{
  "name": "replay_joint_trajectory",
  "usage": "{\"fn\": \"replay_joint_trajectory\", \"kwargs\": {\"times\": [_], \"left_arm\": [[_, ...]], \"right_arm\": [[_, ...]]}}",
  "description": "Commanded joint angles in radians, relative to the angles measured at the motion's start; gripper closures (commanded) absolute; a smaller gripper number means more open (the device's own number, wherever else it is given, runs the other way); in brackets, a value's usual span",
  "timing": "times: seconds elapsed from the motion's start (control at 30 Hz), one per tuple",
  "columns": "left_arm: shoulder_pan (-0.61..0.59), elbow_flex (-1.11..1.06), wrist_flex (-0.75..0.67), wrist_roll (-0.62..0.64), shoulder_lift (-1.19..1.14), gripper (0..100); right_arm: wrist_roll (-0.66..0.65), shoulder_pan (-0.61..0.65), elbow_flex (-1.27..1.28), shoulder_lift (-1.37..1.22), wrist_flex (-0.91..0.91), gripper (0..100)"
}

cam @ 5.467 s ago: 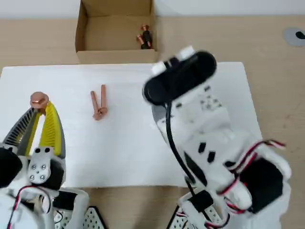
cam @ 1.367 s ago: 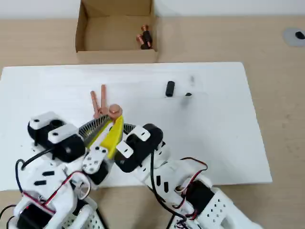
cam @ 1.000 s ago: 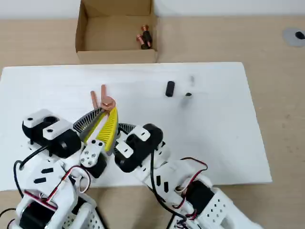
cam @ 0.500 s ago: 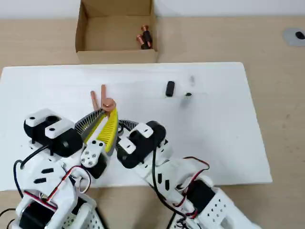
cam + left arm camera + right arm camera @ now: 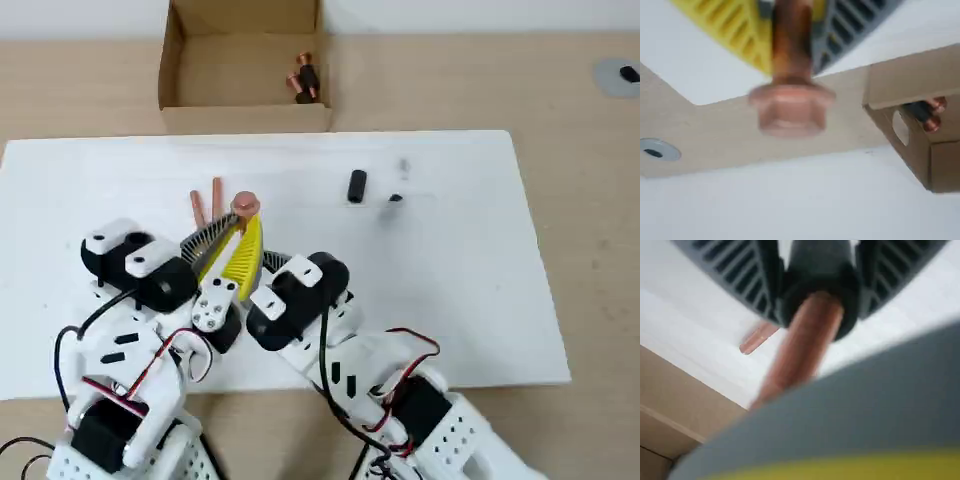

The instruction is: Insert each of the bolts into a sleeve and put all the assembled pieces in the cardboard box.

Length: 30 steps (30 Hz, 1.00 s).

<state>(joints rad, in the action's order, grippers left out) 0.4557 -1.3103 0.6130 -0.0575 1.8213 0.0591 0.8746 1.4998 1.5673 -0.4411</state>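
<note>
As left gripper [image 5: 239,224] clamps bolt [image 5: 792,102], right wrist view reveals right gripper [image 5: 817,275] clamping sleeve [image 5: 815,260].

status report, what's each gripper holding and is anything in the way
Left gripper shut on bolt. Right gripper shut on sleeve, bolt's end at its mouth. Two loose bolts on mat beside the held bolt's head.

Workshop bench: wooden table [image 5: 585,150], white mat [image 5: 455,265].

Outside box [image 5: 245,119]: three bolts [image 5: 198,208], two sleeves [image 5: 357,186]
</note>
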Motion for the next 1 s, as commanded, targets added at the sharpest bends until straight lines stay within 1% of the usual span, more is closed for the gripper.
{"fn": "replay_joint_trajectory", "kwargs": {"times": [0.0,0.17,0.3,0.4,0.47,0.53,0.6,0.7,0.97], "left_arm": [[-0.04,0.005,-0.029,-0.028,0.007,99],[-0.097,0.005,-0.031,-0.028,0.007,99],[-0.094,0.005,-0.028,-0.028,0.007,99],[-0.089,0.005,-0.025,-0.061,0.007,99],[-0.077,0.008,-0.005,-0.074,0.007,99],[-0.044,0.037,0.054,-0.078,0.007,99],[-0.005,0.063,0.095,-0.077,0.007,99],[0.023,0.078,0.101,-0.077,0.007,99],[0.025,0.078,0.101,-0.075,0.007,99]], "right_arm": [[-0.005,-0.01,-0.031,0.024,0.002,98.8],[-0.005,-0.01,-0.031,0.024,0.005,98.8],[-0.005,-0.013,-0.031,0.024,0.006,98.8],[-0.005,-0.053,-0.033,0.022,0.008,98.8],[-0.005,-0.094,-0.035,0.022,0.008,98.8],[0.0,-0.13,-0.05,0.019,0.002,98.8],[0.035,-0.153,-0.068,0.015,0.0,98.8],[0.054,-0.153,-0.074,0.015,0.0,98.8],[0.068,-0.153,-0.082,0.015,-0.055,98.8]]}}
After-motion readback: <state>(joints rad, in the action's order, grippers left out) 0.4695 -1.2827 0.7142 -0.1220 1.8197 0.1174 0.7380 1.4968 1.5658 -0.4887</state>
